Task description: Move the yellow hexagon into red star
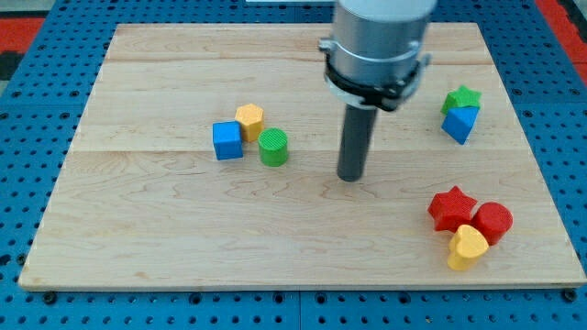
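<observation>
The arm carries no jaws at all, only a dark rod, and it has hold of nothing. Its tip (349, 177) rests on the wooden counter (138, 238) near the middle, just to the view's right of a green cylinder (273, 147).

The yellow hexagon (249, 119) sits in a small cluster at the view's left of centre, close against a blue cube (227, 140) and close to the green cylinder. The red star (450, 207) lies well apart, toward the view's bottom right, with a red cylinder (493, 222) and a yellow heart-like block (468, 246) crowded beside it.

To my eye, the tip is on the wrong side. It should swing round the view's top of the cluster, come in behind the hexagon's upper-left face, and push diagonally toward the star. The green cylinder stands nearly in that line, so a slight nudge rightward first would likely free the hexagon cleanly.
</observation>
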